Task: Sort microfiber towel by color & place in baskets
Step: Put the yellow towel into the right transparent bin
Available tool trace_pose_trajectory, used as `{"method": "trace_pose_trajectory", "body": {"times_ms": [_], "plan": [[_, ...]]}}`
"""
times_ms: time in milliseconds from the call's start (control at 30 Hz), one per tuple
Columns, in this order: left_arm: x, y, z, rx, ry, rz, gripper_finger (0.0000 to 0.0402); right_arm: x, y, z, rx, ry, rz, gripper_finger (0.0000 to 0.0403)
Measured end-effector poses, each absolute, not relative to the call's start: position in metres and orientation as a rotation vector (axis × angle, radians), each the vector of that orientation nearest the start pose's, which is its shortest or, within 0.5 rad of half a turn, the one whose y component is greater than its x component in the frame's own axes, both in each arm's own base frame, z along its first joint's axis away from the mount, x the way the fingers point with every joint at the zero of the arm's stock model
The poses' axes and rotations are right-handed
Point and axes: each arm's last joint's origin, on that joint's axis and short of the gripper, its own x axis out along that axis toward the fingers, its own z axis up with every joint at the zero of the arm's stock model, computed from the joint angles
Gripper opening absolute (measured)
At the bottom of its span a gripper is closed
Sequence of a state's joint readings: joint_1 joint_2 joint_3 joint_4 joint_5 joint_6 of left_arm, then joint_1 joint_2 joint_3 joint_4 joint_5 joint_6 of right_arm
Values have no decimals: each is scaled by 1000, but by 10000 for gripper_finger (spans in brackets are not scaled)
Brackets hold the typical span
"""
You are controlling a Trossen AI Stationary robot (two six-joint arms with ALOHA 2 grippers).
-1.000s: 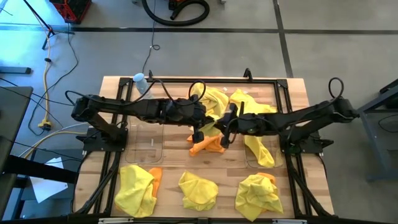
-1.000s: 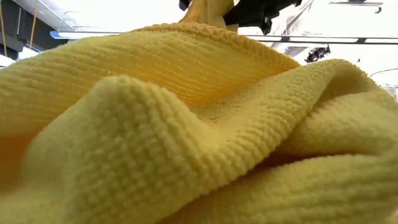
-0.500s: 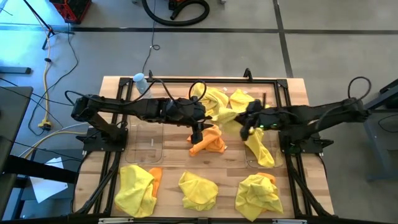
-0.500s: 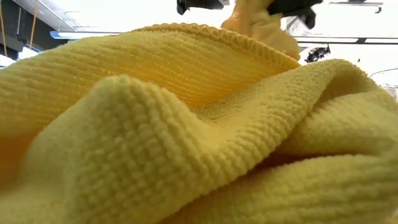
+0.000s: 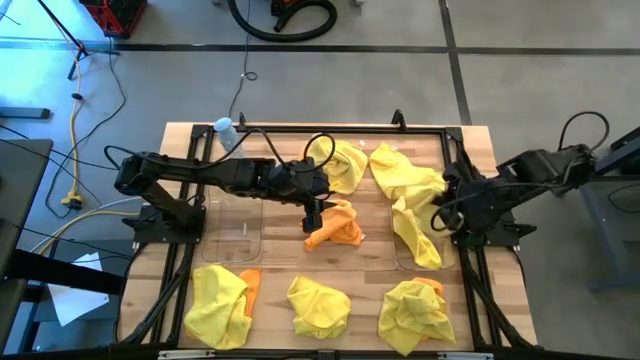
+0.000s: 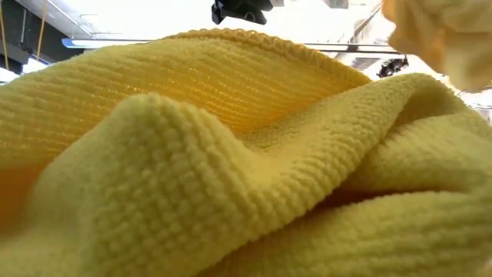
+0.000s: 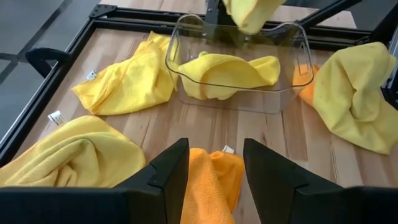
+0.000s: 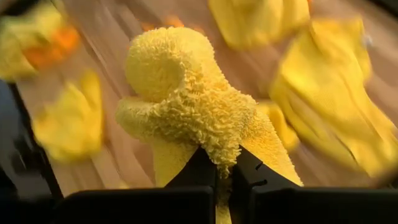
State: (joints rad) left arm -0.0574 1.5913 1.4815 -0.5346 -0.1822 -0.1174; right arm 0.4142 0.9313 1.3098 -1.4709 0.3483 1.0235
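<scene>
Pinching a yellow towel, right pincer above the right basket

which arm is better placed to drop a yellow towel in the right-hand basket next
Right. The right end effector is shut on a yellow towel hanging over the right basket. The left end effector sits open over the orange towel at the table's middle.

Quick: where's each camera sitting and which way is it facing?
High: overhead, straight down; both arms, left gripper, right gripper.
Low: table height; a yellow towel fills it, arm part at top.
Left wrist: faces the basket; own fingers flank an orange towel.
Right wrist: own gripper clamps the held towel, also in high.
</scene>
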Motion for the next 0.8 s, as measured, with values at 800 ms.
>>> {"method": "trace_pose_trajectory", "body": {"times_ms": [800], "plan": [[353,-12,343,-99,612,196,142,138,65,223,573,1297,-344,1]]}}
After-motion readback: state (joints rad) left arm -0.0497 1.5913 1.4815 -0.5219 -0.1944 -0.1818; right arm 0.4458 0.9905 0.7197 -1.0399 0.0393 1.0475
